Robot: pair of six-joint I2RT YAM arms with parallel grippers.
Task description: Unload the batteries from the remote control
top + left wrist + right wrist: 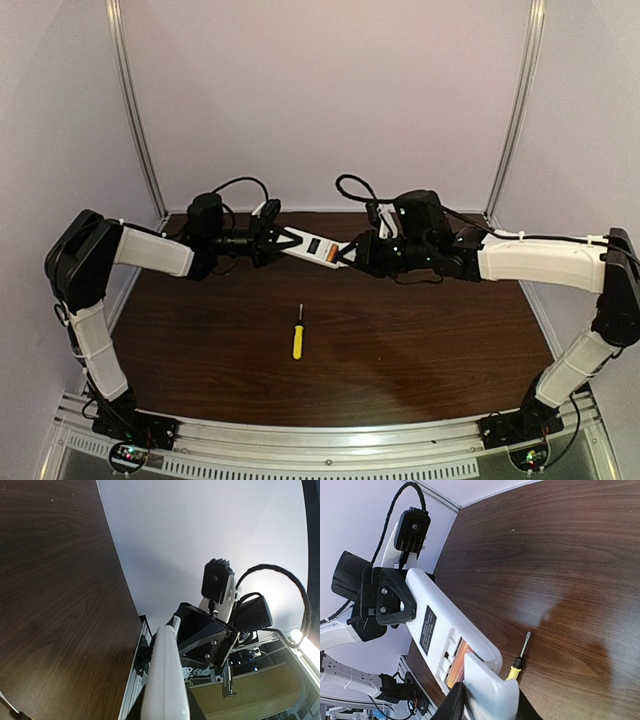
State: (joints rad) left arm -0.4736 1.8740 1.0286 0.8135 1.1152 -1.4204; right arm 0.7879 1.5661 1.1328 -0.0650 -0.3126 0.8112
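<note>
The white remote control (312, 246) hangs in the air above the back of the table, held between both arms. My left gripper (283, 240) is shut on its left end. My right gripper (347, 255) is shut on the white lid piece (492, 690) at the remote's other end. The lid has come partly off the remote control (437, 625), and its back compartment stands open. An orange-sided battery (456, 662) lies inside that compartment. The left wrist view shows the remote control (165, 675) edge-on, with the right arm's black fingers (205, 635) behind it.
A yellow-handled screwdriver (297, 338) lies on the dark wooden table (400, 350), below the remote and near the middle. It also shows under the lid as the screwdriver (517, 662). Pale walls enclose the back and sides.
</note>
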